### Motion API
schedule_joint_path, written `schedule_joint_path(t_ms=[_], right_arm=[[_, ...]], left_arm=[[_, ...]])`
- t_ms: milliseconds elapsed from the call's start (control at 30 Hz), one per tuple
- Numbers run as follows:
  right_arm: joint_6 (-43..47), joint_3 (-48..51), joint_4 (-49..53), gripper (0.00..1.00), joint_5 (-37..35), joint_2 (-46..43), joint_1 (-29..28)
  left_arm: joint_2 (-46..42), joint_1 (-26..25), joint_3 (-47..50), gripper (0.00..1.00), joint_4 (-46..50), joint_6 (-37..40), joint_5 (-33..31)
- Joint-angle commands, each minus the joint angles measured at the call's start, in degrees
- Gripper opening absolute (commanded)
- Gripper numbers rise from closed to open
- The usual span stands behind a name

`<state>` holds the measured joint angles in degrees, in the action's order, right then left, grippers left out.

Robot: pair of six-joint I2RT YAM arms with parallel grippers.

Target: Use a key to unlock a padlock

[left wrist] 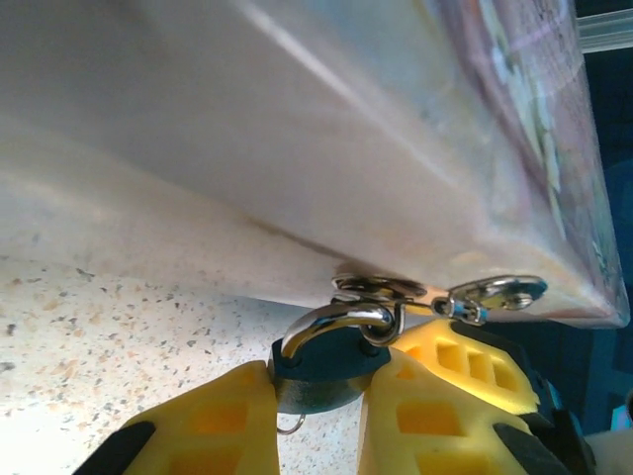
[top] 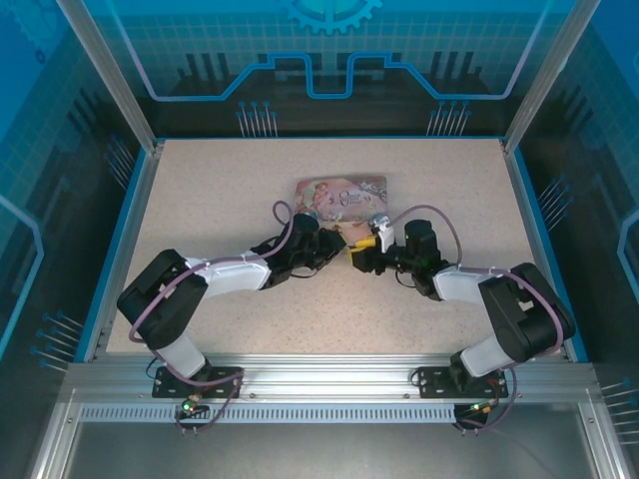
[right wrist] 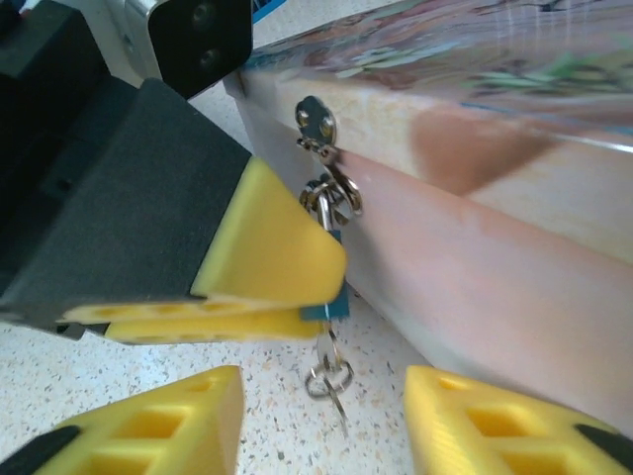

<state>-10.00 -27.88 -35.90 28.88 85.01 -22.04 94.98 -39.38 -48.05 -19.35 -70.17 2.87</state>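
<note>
The left gripper (left wrist: pixel 318 388) was clenched on the tiny dark bluish padlock (left wrist: pixel 324 358). Its metal shackle hung from the hasp of the pink illustrated tin (left wrist: pixel 297 148) just ahead. The right gripper (right wrist: pixel 321 401) stood released, the small silvery key (right wrist: pixel 328 366) dangling from the padlock between its spread fingertips.
</note>
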Motion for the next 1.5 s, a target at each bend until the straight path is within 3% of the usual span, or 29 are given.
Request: schedule_joint_path(t_ms=[0,233,400,567,1067,1300,1467], right_arm=[[2.26,1.97,2.63,0.55,-2.33,-5.27,1.26],[8.46,1.82,15.3,0.75,-9.79,-18.53,-0.47],[15.36,-0.33,24.64,0.88,-23.03,-28.21,-5.99],[22.35,-2.2,28.44,0.89,-36.44,-32.72,-12.68],[40.85,0.39,15.31,0.9,-68.82,-23.91,-34.59],[50.29,0.02,8.89,0.9,-74.55,-15.66,-40.34],[53.75,-1.23,5.32,0.89,-75.84,-9.45,-41.48]], left_arm=[[-0.56,1.41,0.52,0.0,-0.43,0.54,1.26],[-1.42,2.67,1.44,0.0,0.06,0.97,1.9],[-3.4,4.0,0.92,0.0,2.3,2.42,2.96],[-5.26,5.17,0.97,0.0,5.22,4.03,4.53],[-7.16,8.01,3.95,0.0,5.26,2.68,9.92],[-8.52,9.95,2.1,0.0,8.85,3.03,13.78],[-8.67,11.26,0.09,0.0,11.25,3.75,16.35]])
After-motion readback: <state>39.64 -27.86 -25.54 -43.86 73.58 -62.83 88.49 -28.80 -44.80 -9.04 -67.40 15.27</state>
